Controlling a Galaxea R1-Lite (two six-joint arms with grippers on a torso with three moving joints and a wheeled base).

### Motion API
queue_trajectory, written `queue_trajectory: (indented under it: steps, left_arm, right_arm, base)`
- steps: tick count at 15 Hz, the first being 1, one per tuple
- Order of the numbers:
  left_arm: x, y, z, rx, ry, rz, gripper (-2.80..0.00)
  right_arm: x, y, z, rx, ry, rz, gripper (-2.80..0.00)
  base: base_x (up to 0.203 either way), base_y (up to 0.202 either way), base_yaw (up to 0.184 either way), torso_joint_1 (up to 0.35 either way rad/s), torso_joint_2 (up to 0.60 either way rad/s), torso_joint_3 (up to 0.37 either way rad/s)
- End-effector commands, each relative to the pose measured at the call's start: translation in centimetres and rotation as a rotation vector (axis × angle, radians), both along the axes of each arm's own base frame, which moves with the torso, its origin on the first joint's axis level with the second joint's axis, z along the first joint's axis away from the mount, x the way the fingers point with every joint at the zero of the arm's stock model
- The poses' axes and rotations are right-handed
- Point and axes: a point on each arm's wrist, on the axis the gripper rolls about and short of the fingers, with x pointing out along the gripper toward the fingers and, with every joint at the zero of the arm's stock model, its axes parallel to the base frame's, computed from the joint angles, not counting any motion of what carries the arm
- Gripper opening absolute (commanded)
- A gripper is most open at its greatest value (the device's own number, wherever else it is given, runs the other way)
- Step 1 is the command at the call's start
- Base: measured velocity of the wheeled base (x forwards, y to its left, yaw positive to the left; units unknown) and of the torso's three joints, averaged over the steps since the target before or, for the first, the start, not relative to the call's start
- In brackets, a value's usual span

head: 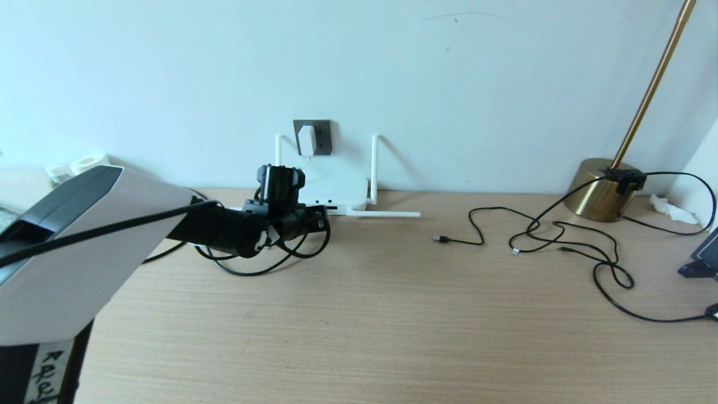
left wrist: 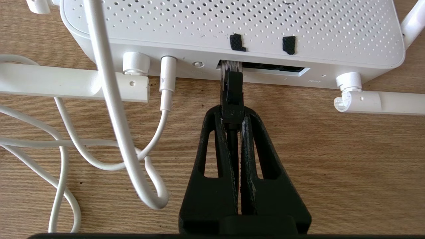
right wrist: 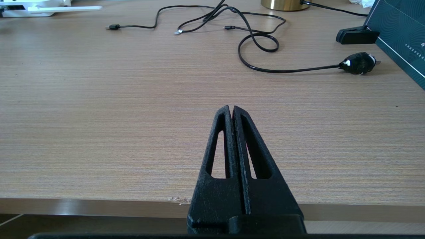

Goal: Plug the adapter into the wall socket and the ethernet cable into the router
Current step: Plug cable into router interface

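The white adapter [head: 307, 139] sits plugged into the dark grey wall socket [head: 323, 138], and its thin white cord [left wrist: 111, 109] loops down to the router's face. The white router [head: 335, 193] [left wrist: 232, 26] lies flat below the socket. My left gripper [head: 322, 216] [left wrist: 232, 114] is shut on the black plug of the ethernet cable [left wrist: 233, 91]. The plug's clear tip is at the mouth of the leftmost dark port [left wrist: 275, 68]. The cable's black loops [head: 261, 268] hang under the arm. My right gripper [right wrist: 232, 109] is shut and empty above the table's near edge.
Two router antennas [head: 387, 214] [left wrist: 66, 83] lie flat on the table, and others stand upright. Thin black USB cables [head: 561, 241] sprawl at the right by a brass lamp base [head: 592, 191]. A black mains plug [right wrist: 358, 63] and a dark box [right wrist: 401, 36] lie far right.
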Motion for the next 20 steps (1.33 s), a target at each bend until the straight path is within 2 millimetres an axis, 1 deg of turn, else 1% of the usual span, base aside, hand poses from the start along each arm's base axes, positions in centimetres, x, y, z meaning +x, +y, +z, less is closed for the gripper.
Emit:
queue_trajectory:
  steps: [1,5,9,16,20]
  left_arm:
    - [0.0,-0.1,0.1,-0.003,-0.006,-0.001,-2.8]
    - [0.0,-0.1,0.2,-0.004,-0.009,-0.001,-2.8]
    - [-0.2,-0.1,0.8,-0.003,-0.022,0.009,-2.8]
    - [-0.2,0.2,0.1,0.012,0.005,0.015,-2.8]
    - [-0.1,0.0,-0.2,0.014,0.011,0.012,-2.8]
  right_arm:
    - [0.1,0.0,-0.3,0.0,0.011,0.001,-2.8]
    - [0.1,0.0,-0.3,0.0,0.011,0.001,-2.8]
    - [0.1,0.0,-0.3,0.0,0.011,0.001,-2.8]
    - [0.1,0.0,-0.3,0.0,0.011,0.001,-2.8]
    - [0.1,0.0,-0.3,0.0,0.011,0.001,-2.8]
  base:
    - [0.0,0.0,0.0,0.0,0.0,0.0]
    - [0.0,0.0,0.0,0.0,0.0,0.0]
    - [0.0,0.0,0.0,0.0,0.0,0.0]
    - [0.0,0.0,0.0,0.0,0.0,0.0]
    - [0.0,0.0,0.0,0.0,0.0,0.0]
